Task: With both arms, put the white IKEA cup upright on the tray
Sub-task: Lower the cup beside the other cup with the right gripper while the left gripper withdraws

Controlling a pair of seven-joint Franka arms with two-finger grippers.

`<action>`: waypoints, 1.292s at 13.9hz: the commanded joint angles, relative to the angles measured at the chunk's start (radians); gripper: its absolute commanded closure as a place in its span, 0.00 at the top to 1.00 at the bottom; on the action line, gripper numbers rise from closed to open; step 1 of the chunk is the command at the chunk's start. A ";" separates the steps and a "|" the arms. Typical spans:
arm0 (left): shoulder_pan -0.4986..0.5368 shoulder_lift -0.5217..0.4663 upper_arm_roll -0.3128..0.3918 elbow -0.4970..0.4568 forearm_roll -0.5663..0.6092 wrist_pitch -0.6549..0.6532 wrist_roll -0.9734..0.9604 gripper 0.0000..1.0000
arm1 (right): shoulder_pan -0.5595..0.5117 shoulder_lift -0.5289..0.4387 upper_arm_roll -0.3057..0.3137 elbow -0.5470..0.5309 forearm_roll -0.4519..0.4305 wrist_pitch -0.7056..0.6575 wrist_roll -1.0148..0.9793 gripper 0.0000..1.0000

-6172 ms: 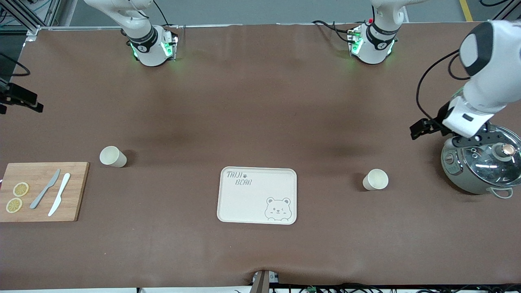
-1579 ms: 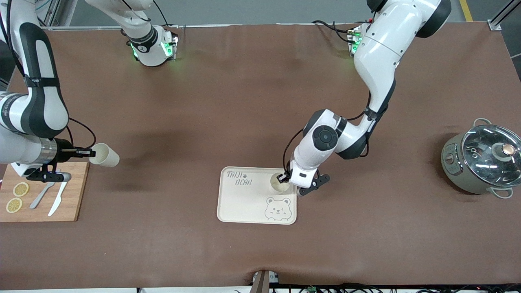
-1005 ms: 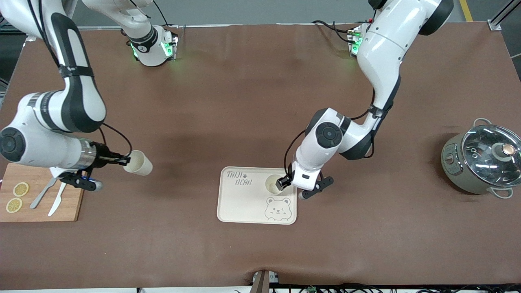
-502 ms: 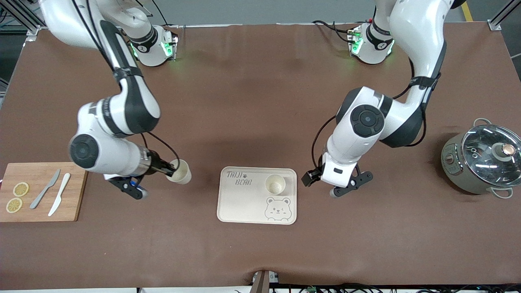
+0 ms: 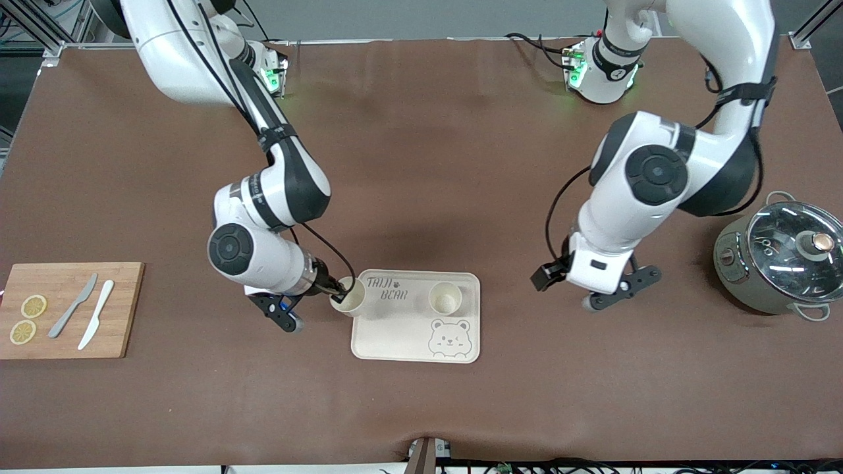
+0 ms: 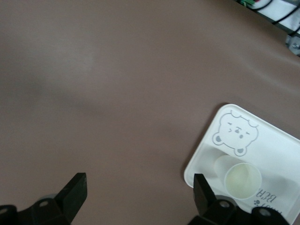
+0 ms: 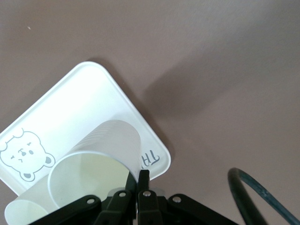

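The tray is lying near the middle of the table, with one cup standing upright on it at the edge nearest the left arm's end. The right gripper is pinching the rim of a second cup over the tray's edge toward the right arm's end. The left gripper is hanging with fingers spread over bare table between the tray and the pot. The cutting board is sitting at the right arm's end, carrying two knives and lemon slices.
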State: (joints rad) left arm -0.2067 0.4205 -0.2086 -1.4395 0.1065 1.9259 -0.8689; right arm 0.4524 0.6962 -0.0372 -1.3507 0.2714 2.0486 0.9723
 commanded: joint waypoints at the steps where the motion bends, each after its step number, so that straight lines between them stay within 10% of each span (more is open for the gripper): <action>1: 0.027 -0.074 -0.002 -0.025 0.024 -0.086 0.074 1.00 | 0.022 0.051 -0.010 0.041 0.022 0.002 0.029 0.00; 10: 0.219 -0.218 -0.002 -0.024 0.024 -0.243 0.442 1.00 | 0.078 0.117 -0.010 0.041 0.020 0.051 0.052 0.00; 12: 0.262 -0.246 -0.002 -0.021 0.024 -0.271 0.534 1.00 | 0.081 0.117 -0.012 0.038 0.006 0.050 0.048 1.00; 18: 0.375 -0.310 -0.001 -0.019 0.025 -0.294 0.723 1.00 | 0.098 0.077 -0.018 0.056 -0.142 0.007 0.005 1.00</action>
State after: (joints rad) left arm 0.1405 0.1429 -0.2027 -1.4413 0.1082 1.6430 -0.1896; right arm 0.5358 0.7951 -0.0430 -1.3163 0.1863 2.0997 0.9896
